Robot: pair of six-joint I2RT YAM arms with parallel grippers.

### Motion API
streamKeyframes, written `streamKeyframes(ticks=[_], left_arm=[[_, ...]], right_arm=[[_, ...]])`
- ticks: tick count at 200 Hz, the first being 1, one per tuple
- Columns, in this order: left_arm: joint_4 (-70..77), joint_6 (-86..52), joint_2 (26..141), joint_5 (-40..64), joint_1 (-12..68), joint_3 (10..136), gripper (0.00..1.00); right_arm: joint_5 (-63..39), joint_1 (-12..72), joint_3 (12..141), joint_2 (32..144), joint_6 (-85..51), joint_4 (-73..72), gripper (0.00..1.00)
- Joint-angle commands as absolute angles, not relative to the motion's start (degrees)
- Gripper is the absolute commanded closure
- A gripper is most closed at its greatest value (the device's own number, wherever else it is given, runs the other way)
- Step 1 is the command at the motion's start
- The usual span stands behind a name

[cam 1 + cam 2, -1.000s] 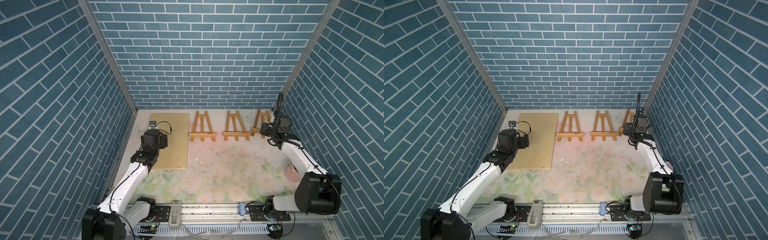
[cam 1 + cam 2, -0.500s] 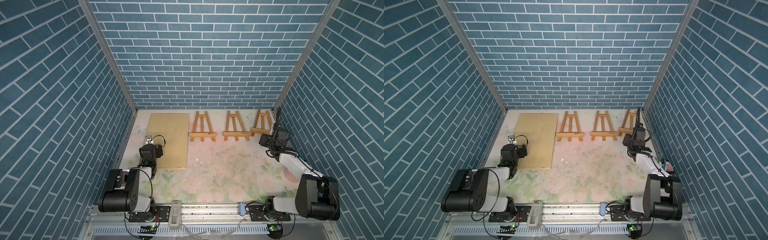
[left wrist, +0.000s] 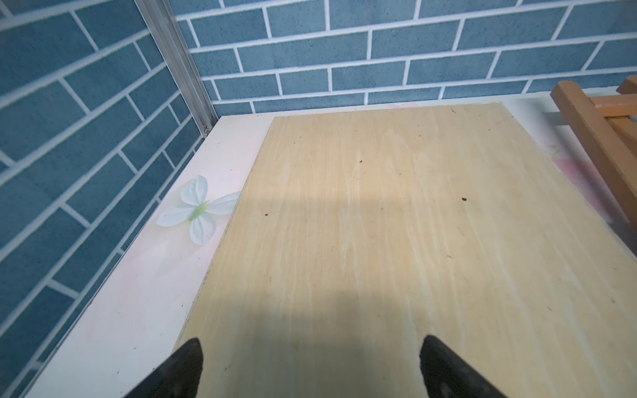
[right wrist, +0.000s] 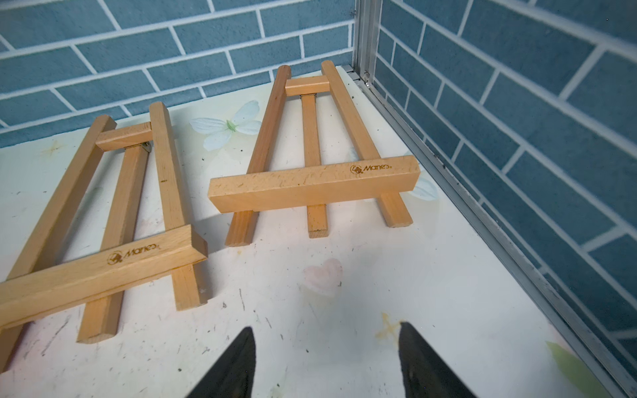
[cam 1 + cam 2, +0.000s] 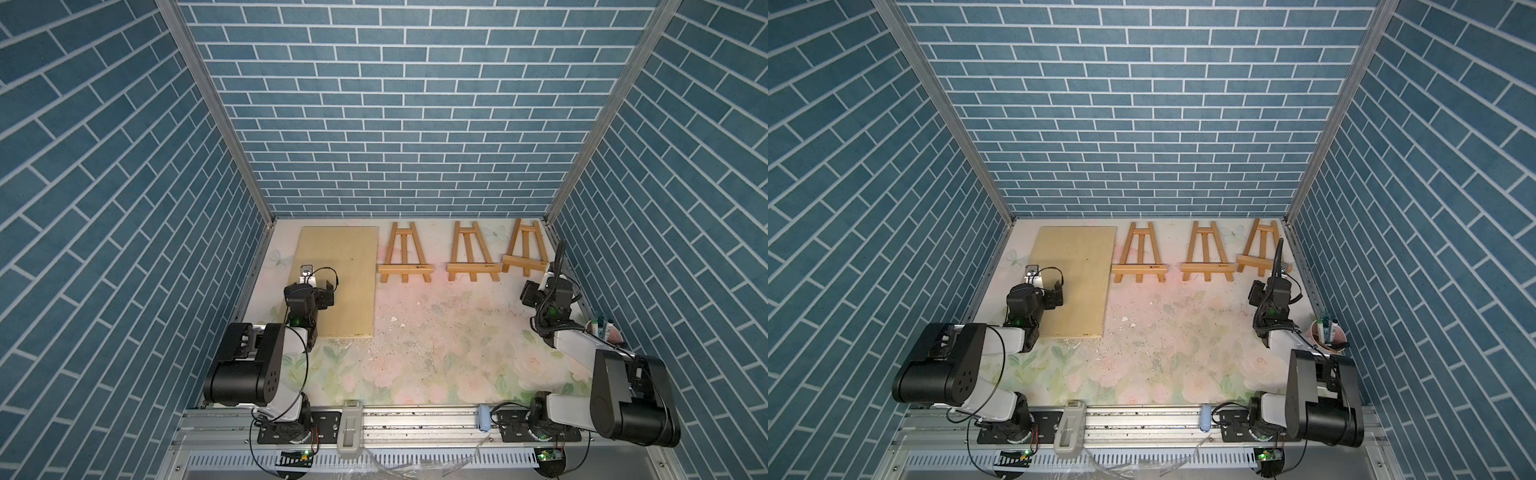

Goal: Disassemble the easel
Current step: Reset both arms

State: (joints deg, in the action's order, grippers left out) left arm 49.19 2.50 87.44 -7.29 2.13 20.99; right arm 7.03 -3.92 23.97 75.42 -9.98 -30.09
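Three small wooden easels lie flat in a row along the back wall in both top views: the left one (image 5: 405,257) (image 5: 1139,259), the middle one (image 5: 473,257) (image 5: 1207,257) and the right one (image 5: 524,251) (image 5: 1260,249). A pale plywood board (image 5: 338,249) (image 3: 379,224) lies flat at the back left. My left gripper (image 5: 328,290) (image 3: 310,348) hovers open over the board's near half, holding nothing. My right gripper (image 5: 528,293) (image 4: 325,336) is open and empty above bare table, short of the right easel (image 4: 312,186) and the middle easel (image 4: 103,265).
Blue brick walls close in the back and both sides; the right easel lies close to the right wall's metal rail (image 4: 448,179). A cup of pens (image 5: 604,332) stands by the right wall beside my right arm. A white device (image 5: 351,428) sits on the front rail. Paint flecks dot the floral tabletop.
Both arms have folded back toward their bases at the front. The left gripper slid nearer along the board; the right gripper drew away from the right easel.
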Motion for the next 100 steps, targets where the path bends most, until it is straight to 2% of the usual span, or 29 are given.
streamKeyframes(ticks=[1, 50, 61, 100], left_arm=[[49.53, 3.51, 87.54, -7.55, 2.48, 21.99, 0.01], [49.5, 3.61, 87.53, -7.54, 2.55, 22.07, 0.01], [49.53, 3.61, 87.54, -7.51, 2.61, 22.1, 0.0], [49.22, 3.65, 87.58, -7.39, 2.55, 22.29, 0.0]], right_arm=[[6.85, -4.13, 20.6, 76.25, -6.91, -42.81, 0.34], [3.23, -4.09, 16.92, 88.38, -5.57, -60.59, 0.34], [4.17, -4.11, 20.01, 87.02, -6.12, -52.23, 0.35], [4.32, -3.88, 21.98, 88.63, -5.81, -50.96, 0.3]])
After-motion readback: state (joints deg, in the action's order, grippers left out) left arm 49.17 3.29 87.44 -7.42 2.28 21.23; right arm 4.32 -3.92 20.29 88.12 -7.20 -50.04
